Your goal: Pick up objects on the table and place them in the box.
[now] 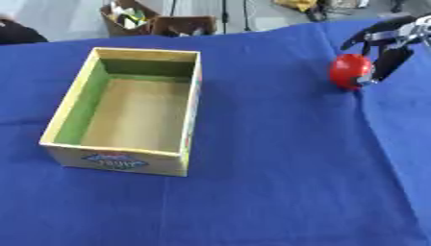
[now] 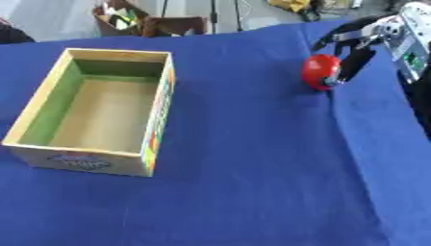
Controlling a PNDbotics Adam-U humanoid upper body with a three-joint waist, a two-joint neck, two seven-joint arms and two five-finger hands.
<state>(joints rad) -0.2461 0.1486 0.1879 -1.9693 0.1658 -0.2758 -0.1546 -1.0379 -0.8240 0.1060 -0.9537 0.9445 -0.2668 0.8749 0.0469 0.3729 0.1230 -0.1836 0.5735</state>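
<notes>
A red ball point(image 1: 348, 70) rests on the blue cloth at the far right. My right hand point(image 1: 392, 54) comes in from the upper right corner and straddles it. Its dark fingers slant down and to the left to the ball's right side and touch it, while the thumb point(image 1: 360, 37) arches over the top, a little apart from it. The hand is open and the ball still lies on the cloth. An open cardboard box point(image 1: 190, 103) with a green inner wall and a bare brown floor stands at the left, well away from the ball. My left hand shows in neither view.
The blue cloth point(image 1: 278, 158) covers the whole table between box and ball and toward the near edge. Beyond the far edge stand brown cartons point(image 1: 131, 19) with odds and ends, and cables on a grey floor.
</notes>
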